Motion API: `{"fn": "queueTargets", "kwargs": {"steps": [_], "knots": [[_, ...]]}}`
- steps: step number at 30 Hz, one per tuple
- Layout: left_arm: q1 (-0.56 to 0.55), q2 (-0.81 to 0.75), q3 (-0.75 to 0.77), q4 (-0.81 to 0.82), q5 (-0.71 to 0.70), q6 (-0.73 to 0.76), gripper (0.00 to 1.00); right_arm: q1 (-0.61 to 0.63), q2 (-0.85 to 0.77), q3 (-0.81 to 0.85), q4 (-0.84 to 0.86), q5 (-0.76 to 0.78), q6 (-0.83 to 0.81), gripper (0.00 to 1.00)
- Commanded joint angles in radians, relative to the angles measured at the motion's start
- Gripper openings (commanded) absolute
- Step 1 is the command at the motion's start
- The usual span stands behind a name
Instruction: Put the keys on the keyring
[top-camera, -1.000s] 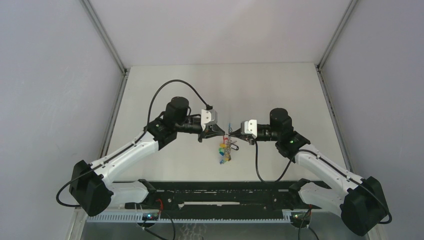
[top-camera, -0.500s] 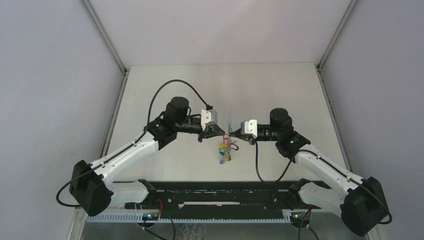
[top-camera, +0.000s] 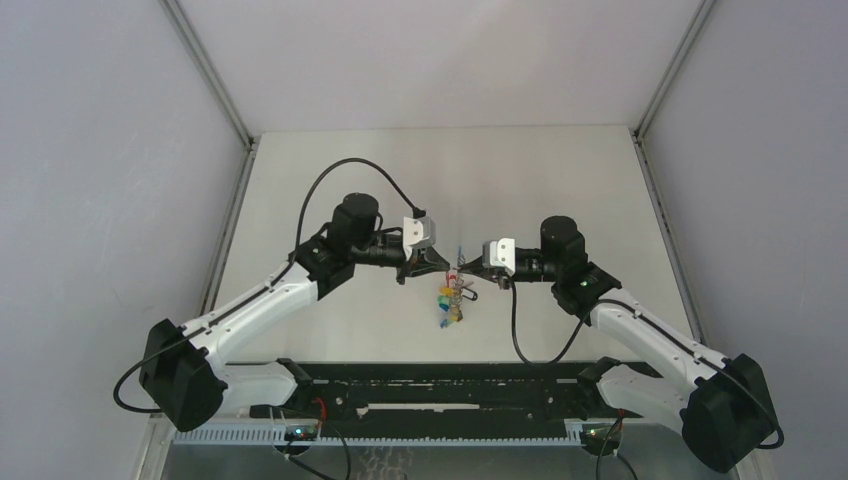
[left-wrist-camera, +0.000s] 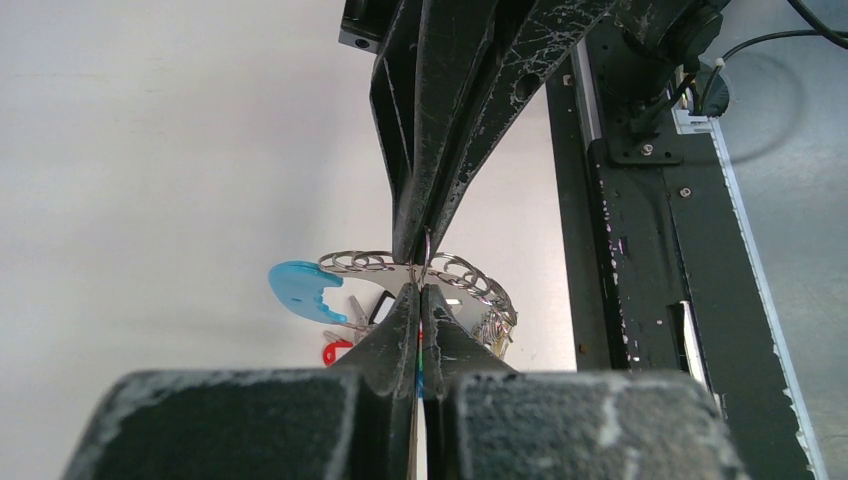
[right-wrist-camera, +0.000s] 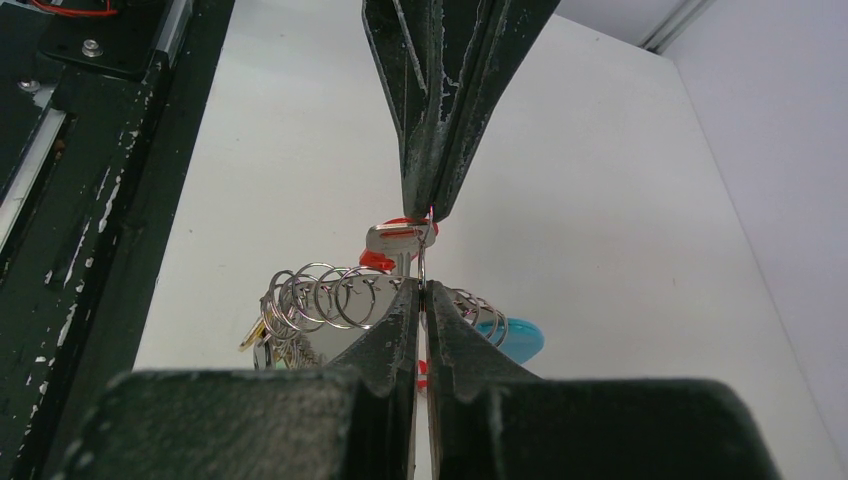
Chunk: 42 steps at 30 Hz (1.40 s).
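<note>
My two grippers meet tip to tip in mid-air above the table's middle. The left gripper (top-camera: 449, 266) (left-wrist-camera: 421, 290) is shut. A thin split ring (right-wrist-camera: 422, 262) stands edge-on at its tips, and the silver key with a red tag (right-wrist-camera: 393, 239) (left-wrist-camera: 337, 351) hangs beside them. The right gripper (top-camera: 467, 270) (right-wrist-camera: 421, 290) is shut at the rim of the keyring (top-camera: 452, 300) (right-wrist-camera: 330, 295) (left-wrist-camera: 460, 272). That ring has a metal part lined with small loops and a light-blue part (left-wrist-camera: 303, 288) (right-wrist-camera: 512, 337). Colour-tagged keys dangle under it.
A black rail (top-camera: 430, 385) (left-wrist-camera: 620, 200) (right-wrist-camera: 60, 150) with the arm bases runs along the near table edge. Grey walls close in the white table (top-camera: 330, 180) on the left, right and back. A black cable (top-camera: 335, 175) loops over the left arm.
</note>
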Motion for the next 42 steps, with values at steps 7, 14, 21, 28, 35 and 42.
{"fn": "queueTargets", "kwargs": {"steps": [7, 14, 21, 28, 35, 42], "knots": [[-0.011, -0.007, 0.043, 0.092, -0.008, -0.045, 0.00, 0.016, -0.023, 0.053, 0.079, -0.056, 0.019, 0.00], [-0.015, -0.010, 0.036, 0.103, -0.004, -0.051, 0.00, 0.020, -0.025, 0.053, 0.090, -0.053, 0.028, 0.00], [-0.021, -0.011, 0.032, 0.094, -0.015, -0.044, 0.00, 0.019, -0.032, 0.053, 0.093, -0.017, 0.052, 0.00], [-0.018, -0.059, 0.005, 0.087, -0.057, -0.022, 0.00, 0.011, -0.044, 0.053, 0.065, 0.019, 0.041, 0.00], [-0.014, -0.061, 0.002, 0.079, -0.046, -0.016, 0.00, 0.011, -0.048, 0.053, 0.061, 0.053, 0.040, 0.00], [-0.014, -0.039, 0.016, 0.051, -0.027, -0.008, 0.00, 0.011, -0.049, 0.053, 0.071, 0.062, 0.048, 0.00]]}}
